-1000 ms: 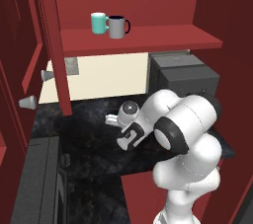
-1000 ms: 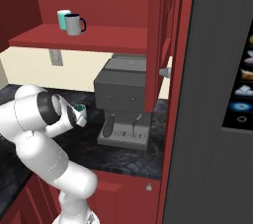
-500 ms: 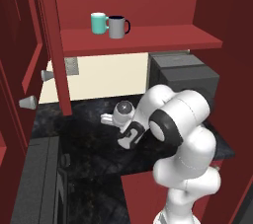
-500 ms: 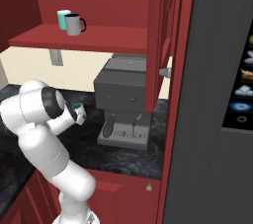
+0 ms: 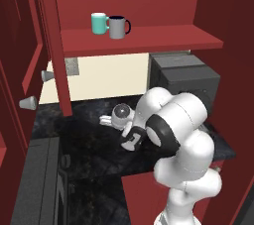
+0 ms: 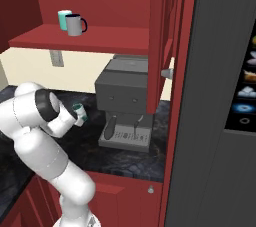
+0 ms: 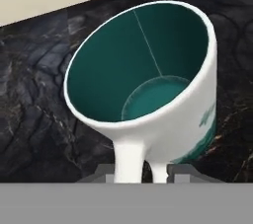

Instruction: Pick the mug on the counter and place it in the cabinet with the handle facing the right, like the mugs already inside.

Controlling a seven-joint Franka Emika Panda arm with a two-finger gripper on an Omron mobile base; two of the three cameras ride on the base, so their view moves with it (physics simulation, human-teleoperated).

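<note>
The hand has just narrowed from wide spread onto the pale loop handle of the small grey-white, teal-lined mug, which sits on the glossy black surface; lifting looks next.

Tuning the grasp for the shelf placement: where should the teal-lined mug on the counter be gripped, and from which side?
Grip the mug by its handle, coming in from the handle side. The pale loop projects toward the hand camera, between the two fingers, and is narrow enough to pinch. The mouth is wide and flared, likely too broad to span.
</note>
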